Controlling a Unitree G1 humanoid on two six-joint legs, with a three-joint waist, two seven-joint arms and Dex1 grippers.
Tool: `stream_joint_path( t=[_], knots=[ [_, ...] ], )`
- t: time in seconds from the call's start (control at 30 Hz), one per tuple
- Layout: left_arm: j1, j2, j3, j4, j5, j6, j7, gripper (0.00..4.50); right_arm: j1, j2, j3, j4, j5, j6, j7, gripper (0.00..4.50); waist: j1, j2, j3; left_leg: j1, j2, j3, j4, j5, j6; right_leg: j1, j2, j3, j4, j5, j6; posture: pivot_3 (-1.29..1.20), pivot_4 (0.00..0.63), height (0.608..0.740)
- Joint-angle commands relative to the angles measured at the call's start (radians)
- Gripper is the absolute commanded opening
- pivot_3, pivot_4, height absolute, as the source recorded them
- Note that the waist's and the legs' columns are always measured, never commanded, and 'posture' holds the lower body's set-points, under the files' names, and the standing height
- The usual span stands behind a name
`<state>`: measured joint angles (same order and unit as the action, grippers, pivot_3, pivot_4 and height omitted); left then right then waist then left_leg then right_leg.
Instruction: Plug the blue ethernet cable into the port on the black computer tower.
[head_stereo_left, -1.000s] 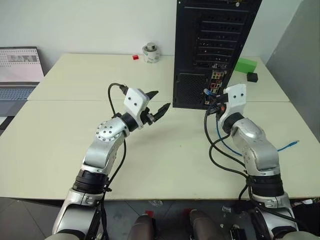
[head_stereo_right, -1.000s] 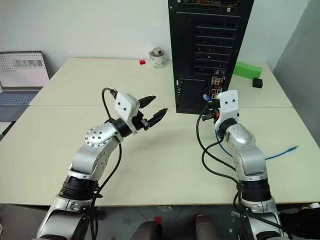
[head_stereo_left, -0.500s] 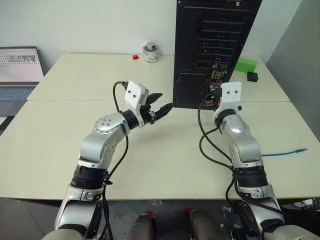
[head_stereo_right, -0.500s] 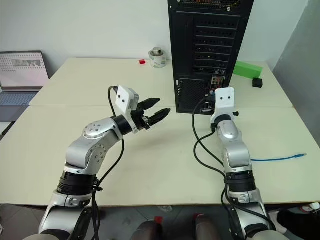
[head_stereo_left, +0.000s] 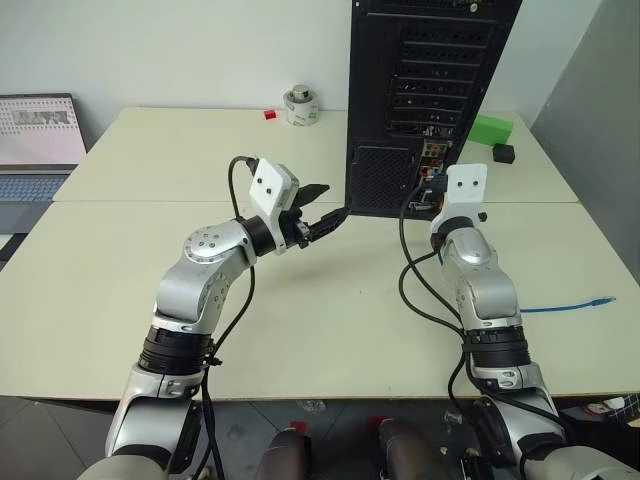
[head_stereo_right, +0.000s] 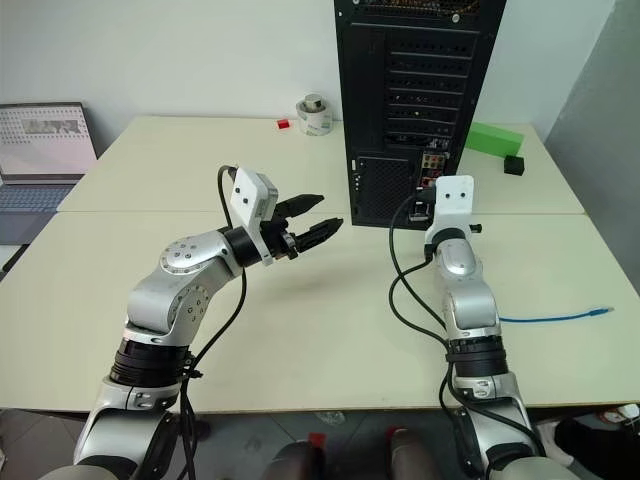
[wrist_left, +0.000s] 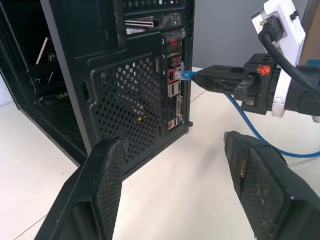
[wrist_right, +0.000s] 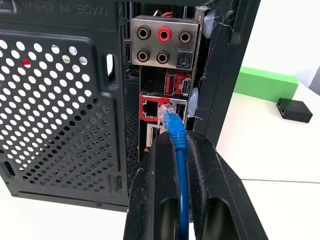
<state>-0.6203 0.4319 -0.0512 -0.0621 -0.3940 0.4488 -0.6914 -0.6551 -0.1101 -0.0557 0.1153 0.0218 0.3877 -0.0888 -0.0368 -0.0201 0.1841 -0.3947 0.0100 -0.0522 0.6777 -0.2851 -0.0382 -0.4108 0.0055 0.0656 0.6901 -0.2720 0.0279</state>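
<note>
The blue ethernet cable (wrist_right: 179, 165) is pinched near its plug end between the two closed fingers of the right gripper (wrist_right: 176, 150), with its boot and clear plug standing out past the fingertips. The held stretch lies along the gripper's own line, roughly level, and the plug is pointed straight at the rear panel of the black computer tower (wrist_right: 65, 100). The plug tip is seen right at the red-framed block of ports in the tower's port column, below the row of round audio jacks; whether it is seated in a port cannot be told. Behind the gripper the cable is trailed back beside the right arm, and its far length is laid across the table (head_stereo_left: 120, 300) toward the robot's right, ending in a free plug near the table's right side (head_stereo_left: 600, 299). The tower is stood upright at the far middle of the table, its rear turned to the robot, with a mesh vent beside the ports. The left gripper (head_stereo_left: 322, 203) is held open and empty above the table, well apart from the tower's near left corner, its fingers (wrist_left: 105, 185) aimed toward the vent and the right gripper.
</note>
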Motion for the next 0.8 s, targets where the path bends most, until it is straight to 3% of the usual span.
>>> stream_joint_path(
  t=[0.03,0.8],
  knots=[
    [-0.021,0.007,0.017,-0.009,0.007,-0.023,-0.015,3.24,-0.039,0.004,-0.003,-0.023,-0.005,-0.023,0.003,0.00,-0.001,0.000,0.000,0.000,0.000,0.000,0.000,0.000,0.000,0.000,0.000,0.000,0.000,0.000,0.000,0.00,0.150,0.740],
    [-0.015,0.018,0.023,0.028,0.056,-0.067,-0.036,3.24,-0.018,0.021,0.017,-0.078,-0.019,0.000,-0.001,0.00,-0.005,0.000,0.000,0.000,0.000,0.000,0.000,0.000,0.000,-0.001,0.000,0.000,0.000,0.000,0.000,0.00,0.150,0.740]
  ],
)
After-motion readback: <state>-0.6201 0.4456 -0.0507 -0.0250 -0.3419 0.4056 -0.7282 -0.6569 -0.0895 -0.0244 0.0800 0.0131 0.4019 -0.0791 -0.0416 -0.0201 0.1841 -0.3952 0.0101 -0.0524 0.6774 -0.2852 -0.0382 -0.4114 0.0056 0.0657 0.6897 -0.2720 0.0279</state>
